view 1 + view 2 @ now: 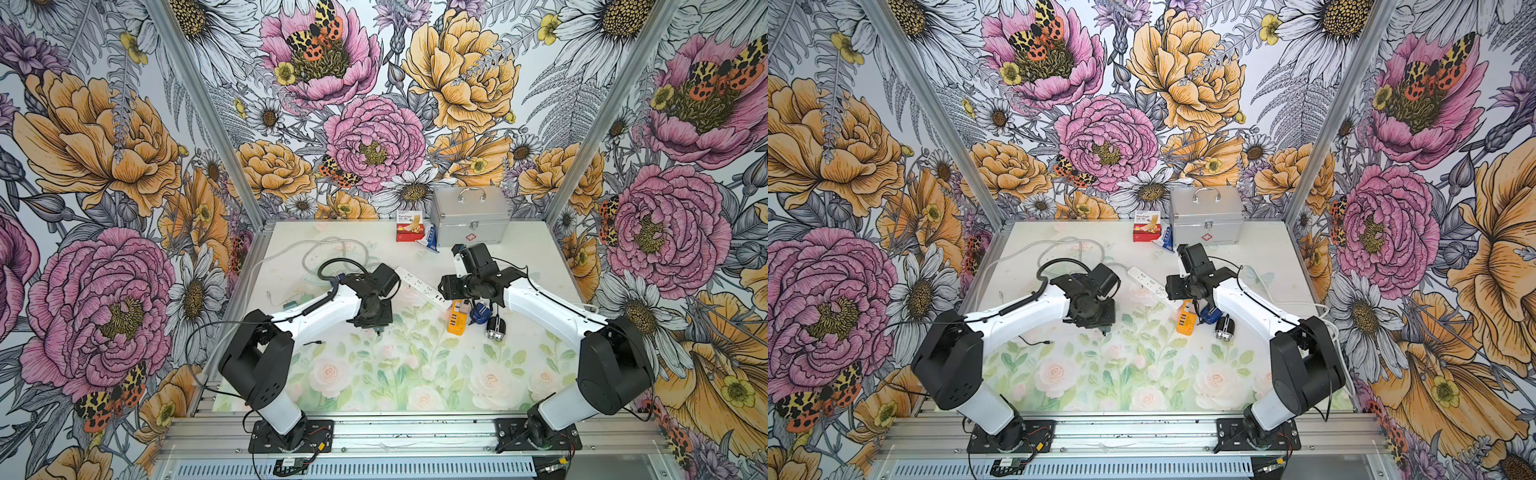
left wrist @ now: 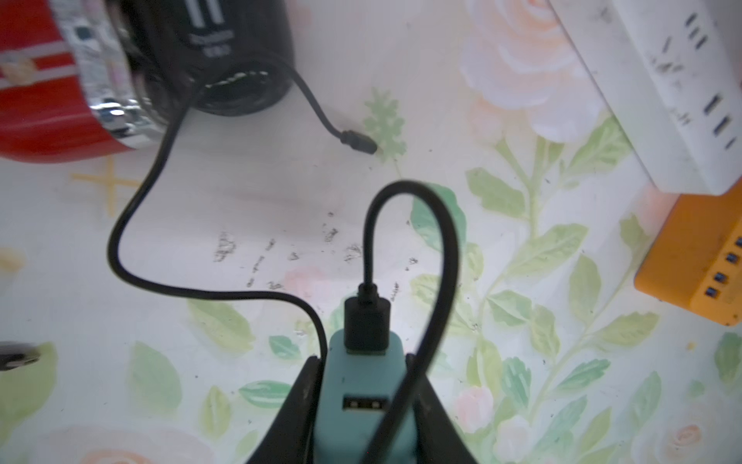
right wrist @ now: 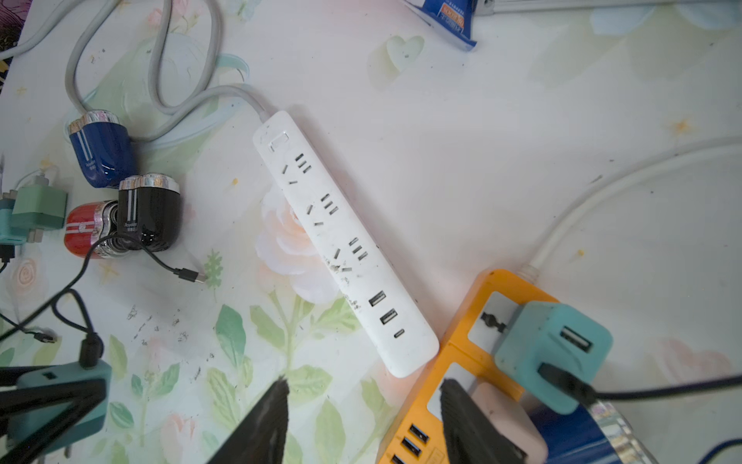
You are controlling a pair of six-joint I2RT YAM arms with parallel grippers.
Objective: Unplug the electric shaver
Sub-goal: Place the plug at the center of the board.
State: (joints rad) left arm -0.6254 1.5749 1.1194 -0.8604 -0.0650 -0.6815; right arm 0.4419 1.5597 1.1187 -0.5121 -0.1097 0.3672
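white power strip (image 1: 419, 286) diagonal mid-frame in a top view, orange strip (image 1: 456, 322) at its lower-right end; black shaver (image 3: 150, 213) touching red shaver (image 3: 86, 229) near that strip; left gripper (image 2: 361, 361) clamped on teal charger (image 2: 345, 381), right gripper (image 3: 363, 422) fingers wide, holding nothing.

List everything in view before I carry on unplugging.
white power strip: one, white, table centre
orange power strip: one, orange, at the white strip's end
shavers: five; two blue, two black, one red; three by the left arm, two by the orange strip
chargers: five; three teal, one green, one pink; two in the orange strip, one gripped, two beside the red shaver
cables: several, black or grey-white, across the table
metal case: one, silver, back edge
bandage box: one, red, beside the case
tube: one, blue-white, beside the box
left gripper: one, black, shut on teal charger
right gripper: one, black, open above the orange strip
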